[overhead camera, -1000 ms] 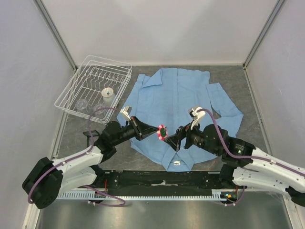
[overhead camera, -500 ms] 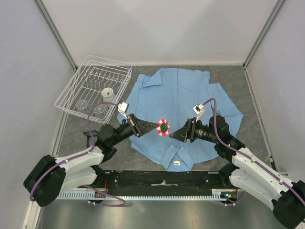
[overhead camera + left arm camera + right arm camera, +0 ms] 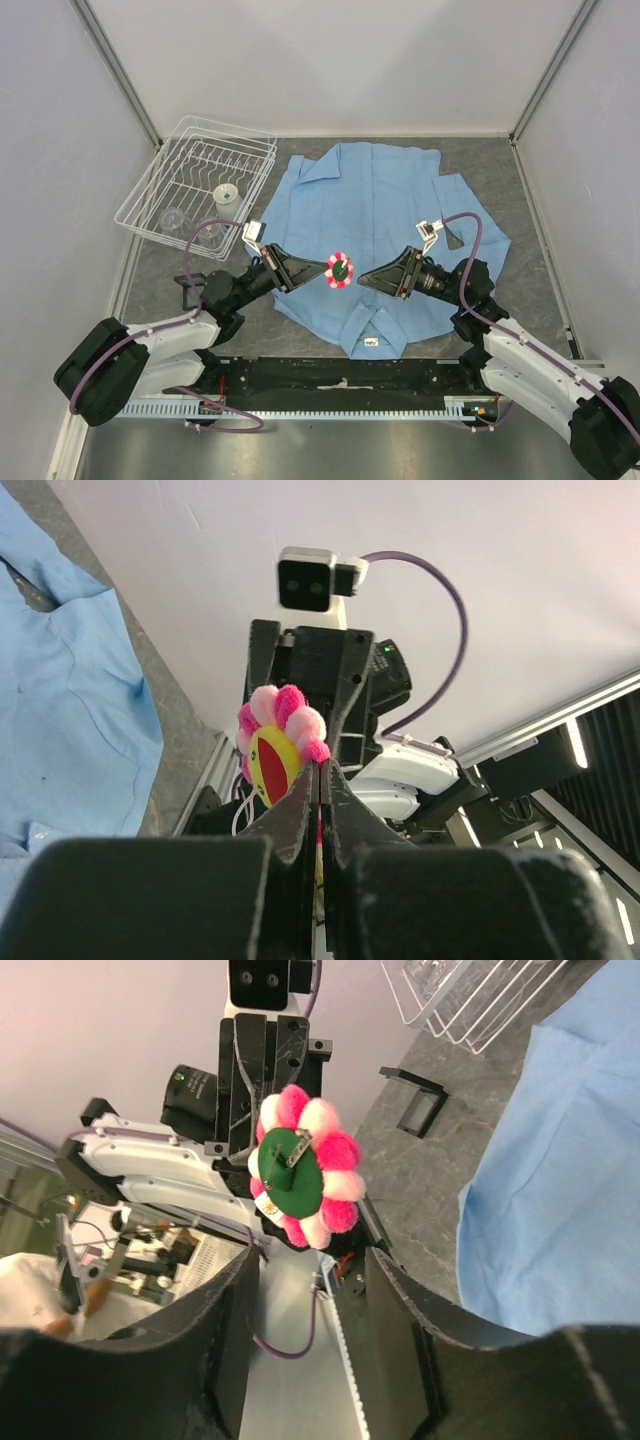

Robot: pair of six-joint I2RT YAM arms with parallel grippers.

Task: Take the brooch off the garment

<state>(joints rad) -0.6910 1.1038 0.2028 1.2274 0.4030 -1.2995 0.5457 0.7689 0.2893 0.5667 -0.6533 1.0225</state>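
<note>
At the near edge of the grey worktop point(image 3: 530, 210) both arms reach in toward each other, their tips nearly meeting above the upper front of the shirt point(image 3: 380, 200). The left claw point(image 3: 322, 268) is pinched fully closed on the brooch point(image 3: 340, 269); its wrist camera shows the two fingers point(image 3: 300, 810) pressed together on the flower's lower edge, pink and pale petals ringing a yellow and red face. The brooch is held in the air, clear of the fabric, between the two claws. Just beside it, the right claw point(image 3: 363, 281) points at the flower with its jaws apart and nothing between them. The right wrist view shows the brooch's green back with a small metal pin ahead of the spread fingers point(image 3: 225, 1340), not touching them. Below the claws the shirt lies flat and buttoned, collar toward the arms, with a small white label point(image 3: 371, 342) at the neck and its sleeves folded in at the sides. Farther back on the left stands a white wire dish rack point(image 3: 149, 170), holding a small white cup point(image 3: 226, 195).
</note>
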